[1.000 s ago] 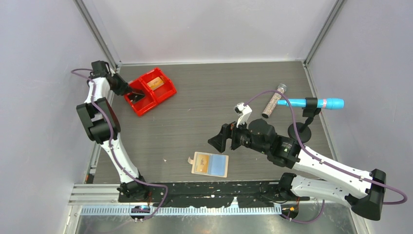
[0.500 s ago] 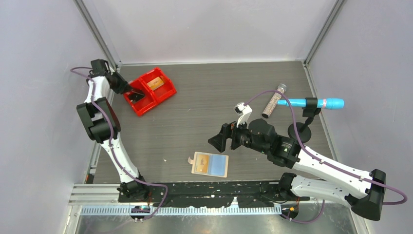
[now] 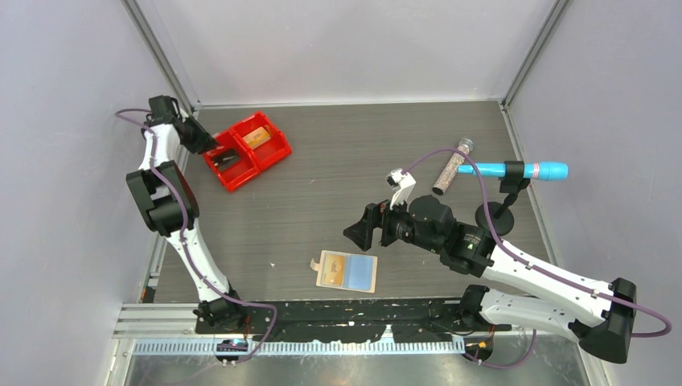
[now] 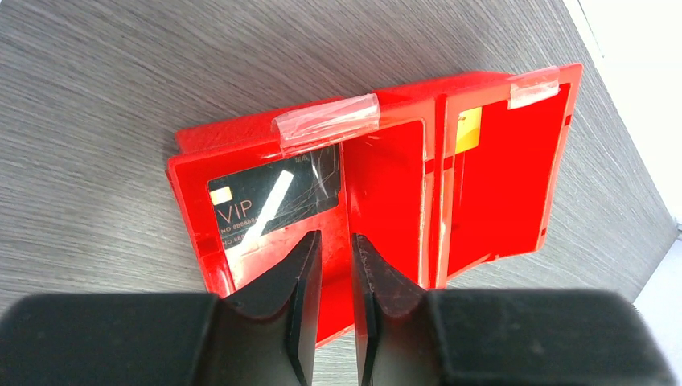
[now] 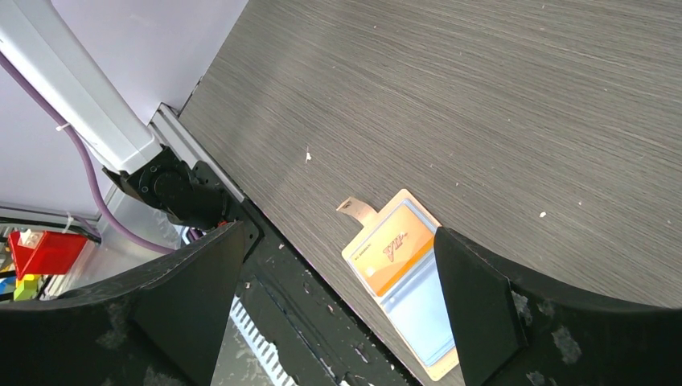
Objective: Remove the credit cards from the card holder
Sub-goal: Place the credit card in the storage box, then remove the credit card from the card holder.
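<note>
Grey wood-grain table (image 3: pixel 338 153), lilac walls (image 3: pixel 346 48): your left gripper (image 4: pixel 334 241) sits barely parted, empty, over the red bin (image 4: pixel 386 169); right gripper (image 5: pixel 338 241) gapes wide.

Beneath your left gripper (image 4: pixel 335 239) and your right gripper (image 5: pixel 336 233) you have one table (image 3: pixel 338 137), dark grey with a fine wood grain, with a few white specks (image 5: pixel 308 154) below the right one; pale lilac-grey walls (image 3: pixel 346 48) close it in beyond both and out to either side; slim metal posts (image 3: pixel 159 56) mark the far corners; behind both grippers a black rail (image 3: pixel 338 346) edges it; the light is even, the shadows soft
</note>
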